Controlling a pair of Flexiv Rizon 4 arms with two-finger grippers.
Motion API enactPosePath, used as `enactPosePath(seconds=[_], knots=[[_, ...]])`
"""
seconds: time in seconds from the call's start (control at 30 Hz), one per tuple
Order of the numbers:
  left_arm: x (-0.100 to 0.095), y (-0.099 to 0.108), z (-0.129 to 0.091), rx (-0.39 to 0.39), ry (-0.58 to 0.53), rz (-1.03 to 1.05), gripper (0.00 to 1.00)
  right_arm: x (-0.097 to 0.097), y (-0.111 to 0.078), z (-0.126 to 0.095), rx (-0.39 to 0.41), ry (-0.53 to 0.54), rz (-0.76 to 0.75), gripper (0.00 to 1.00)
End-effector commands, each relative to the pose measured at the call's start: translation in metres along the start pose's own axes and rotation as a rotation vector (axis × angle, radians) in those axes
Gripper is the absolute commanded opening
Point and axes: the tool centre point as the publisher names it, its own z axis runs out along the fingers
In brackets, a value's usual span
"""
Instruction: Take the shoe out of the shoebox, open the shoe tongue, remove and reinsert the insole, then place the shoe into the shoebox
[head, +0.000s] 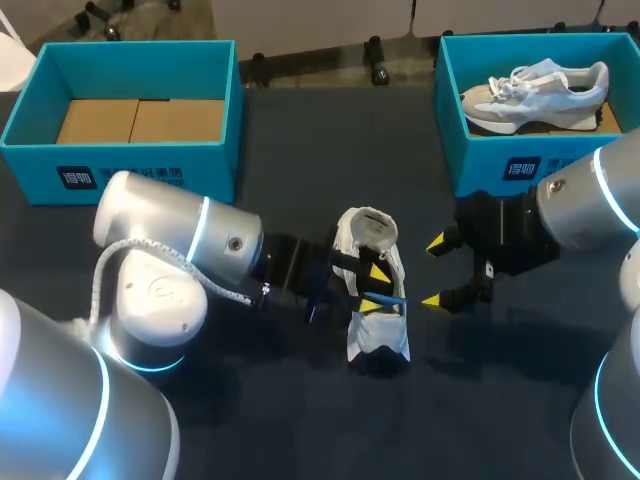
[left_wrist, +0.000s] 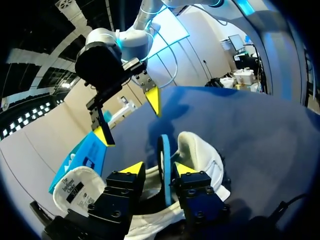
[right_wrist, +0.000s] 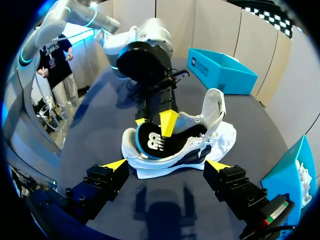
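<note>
Shoe (head: 378, 335) lies mid-desk (head: 300, 130), long axis running away from you, with your left hand (head: 374, 287) pinching the insole (left_wrist: 164, 165) inside it and your right hand (head: 435, 271) spread just beside.

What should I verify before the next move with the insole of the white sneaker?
1. White mesh sneaker lies on the dark table, outside the boxes: ok.
2. Its white tongue is folded back: ok.
3. Black, blue-edged foam insole stands partly out of the sneaker: ok.
4. Left pincer grips the insole firmly: cannot tell.
5. Right pincer is open, apart from the sneaker: ok.
6. Left teal cardboard shoebox holds no shoe: ok.
</note>
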Motion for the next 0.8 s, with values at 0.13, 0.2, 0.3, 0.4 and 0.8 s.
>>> enactPosePath(seconds=[0.13, 0.2, 0.3, 0.4, 0.8], knots=[[0.007, -0.006, -0.001, 0.018, 0.004, -0.001, 0.18, 0.000, 0.000, 0.000, 0.000, -0.001, 0.000, 1.00], [0.009, -0.004, 0.002, 0.016, 0.015, -0.002, 0.05, 0.000, 0.000, 0.000, 0.000, -0.001, 0.000, 1.00], [0.011, -0.002, 0.004, 0.020, 0.026, -0.008, 0.00, 0.000, 0.000, 0.000, 0.000, -0.001, 0.000, 1.00], [0.014, 0.003, 0.006, 0.014, 0.038, -0.008, 0.00, 0.000, 0.000, 0.000, 0.000, -0.001, 0.000, 1.00], [0.012, 0.021, 0.008, -0.034, 0.049, -0.003, 0.00, 0.000, 0.000, 0.000, 0.000, -0.001, 0.000, 1.00]])
